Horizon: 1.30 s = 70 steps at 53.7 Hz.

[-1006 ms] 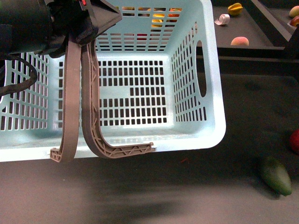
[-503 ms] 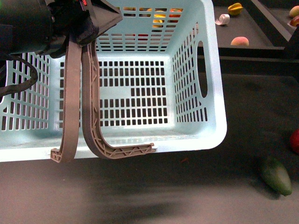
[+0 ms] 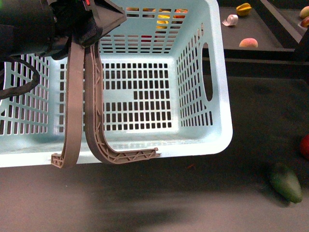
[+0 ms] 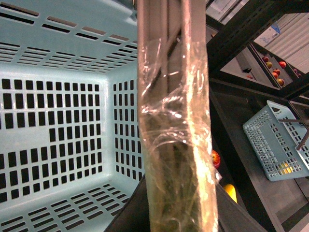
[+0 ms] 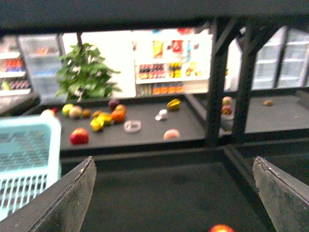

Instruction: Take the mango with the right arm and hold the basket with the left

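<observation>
The pale aqua basket (image 3: pixel 203 140) fills the front view, empty inside. Its two brown-grey handles (image 3: pixel 94 106) are swung together, and my left gripper (image 3: pixel 91 24) is shut on them at the top left. In the left wrist view the handles (image 4: pixel 169 72), wrapped in clear film, run up from my left gripper (image 4: pixel 176 212). A smooth yellow fruit (image 4: pixel 231 192), possibly the mango, peeks out beside them; yellow fruit (image 5: pixel 99 123) also lies on the far shelf. My right gripper (image 5: pixel 178 198) is open over a dark surface with nothing between its fingers. It is out of the front view.
A dark green oval fruit (image 3: pixel 286 182) and a red fruit (image 3: pixel 305 145) lie on the dark table to the right of the basket. The shelf behind holds a peach (image 3: pixel 247 42), a star fruit (image 3: pixel 243 8) and more fruit. A second aqua basket (image 4: pixel 275 140) stands farther off.
The basket's near right corner has shifted very slightly left. The left gripper, the handles and the fruit on the table stand as before.
</observation>
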Available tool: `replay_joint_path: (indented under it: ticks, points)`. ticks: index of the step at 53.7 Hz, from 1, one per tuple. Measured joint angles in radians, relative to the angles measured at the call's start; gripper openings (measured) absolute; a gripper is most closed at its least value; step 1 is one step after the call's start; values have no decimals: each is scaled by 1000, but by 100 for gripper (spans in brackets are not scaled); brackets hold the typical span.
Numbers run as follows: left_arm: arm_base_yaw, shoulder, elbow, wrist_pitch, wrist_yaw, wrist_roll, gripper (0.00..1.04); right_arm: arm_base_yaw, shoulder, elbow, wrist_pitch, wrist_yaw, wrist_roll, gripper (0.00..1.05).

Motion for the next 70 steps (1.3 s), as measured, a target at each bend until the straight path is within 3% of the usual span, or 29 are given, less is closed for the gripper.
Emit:
replay_joint_path:
  ticks: [20, 33, 52, 70]
  points:
    - [0, 0, 1, 0, 0, 0, 11, -242, 773, 126, 296, -252, 65, 97]
    - [0, 0, 1, 0, -1, 0, 11, -348, 1245, 223, 456, -329, 50, 97]
    - [0, 0, 1, 0, 1, 0, 11, -440, 1756, 363, 653, -292, 11, 97]
    - [0, 0, 1, 0, -1, 0, 11, -472, 2118, 532, 716, -245, 8, 97]
